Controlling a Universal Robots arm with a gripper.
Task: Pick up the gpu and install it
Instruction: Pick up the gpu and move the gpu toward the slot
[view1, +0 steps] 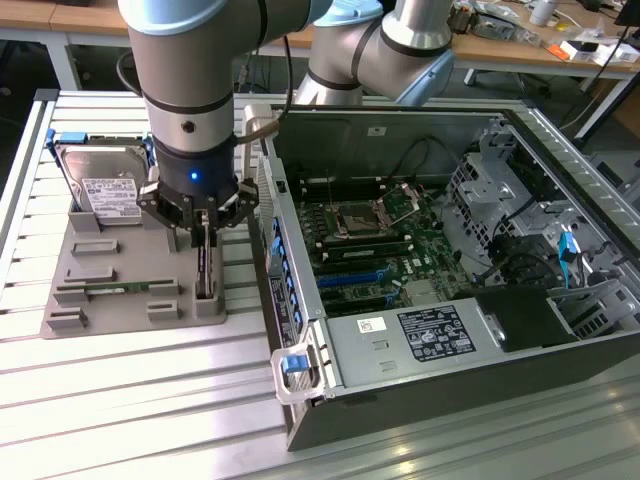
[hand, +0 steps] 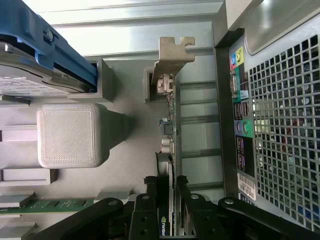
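Observation:
The gpu is a thin dark card standing on edge in a slot of the grey holder, to the exterior view's left of the open computer case. My gripper reaches straight down onto it. In the wrist view the gpu runs away from me to its silver bracket, and the gripper has one black finger pressed on each face of the card's near end. The card still sits in its slot.
A silver hard drive in a blue frame and a green memory stick share the holder. The case's perforated rear wall stands close beside the card. Blue expansion slots lie on the motherboard inside the case.

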